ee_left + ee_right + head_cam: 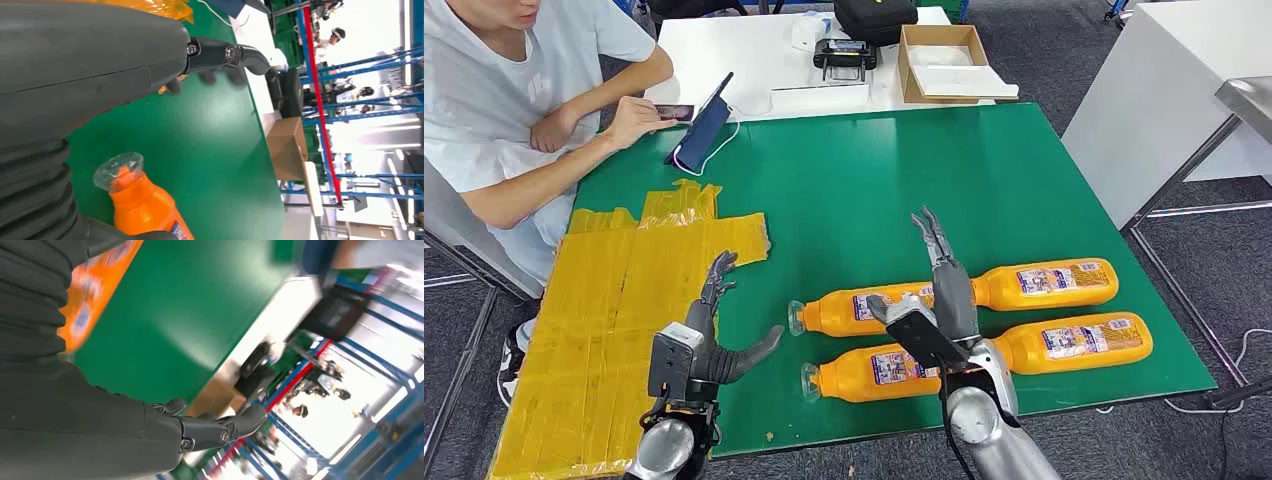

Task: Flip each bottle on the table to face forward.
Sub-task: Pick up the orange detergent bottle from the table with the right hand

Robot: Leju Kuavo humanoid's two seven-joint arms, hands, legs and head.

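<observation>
Several orange bottles lie on their sides on the green table (844,190), in two rows. The far-left bottle (859,308) and near-left bottle (874,370) point their clear caps to the left. The far-right bottle (1049,283) and near-right bottle (1079,340) show their labels. My right hand (944,295) hovers over the middle of the group with its fingers stretched forward, holding nothing. My left hand (714,335) is spread open left of the caps, at the edge of the yellow tape. The left wrist view shows a capped bottle (142,205) beside my left hand (100,65). A blurred bottle (95,290) lies past my right hand (125,435).
A patch of yellow tape (614,300) covers the table's left part. A person (514,110) sits at the far left with a phone, next to a propped tablet (704,125). A cardboard box (939,62) and a black controller (844,52) sit on the white table behind.
</observation>
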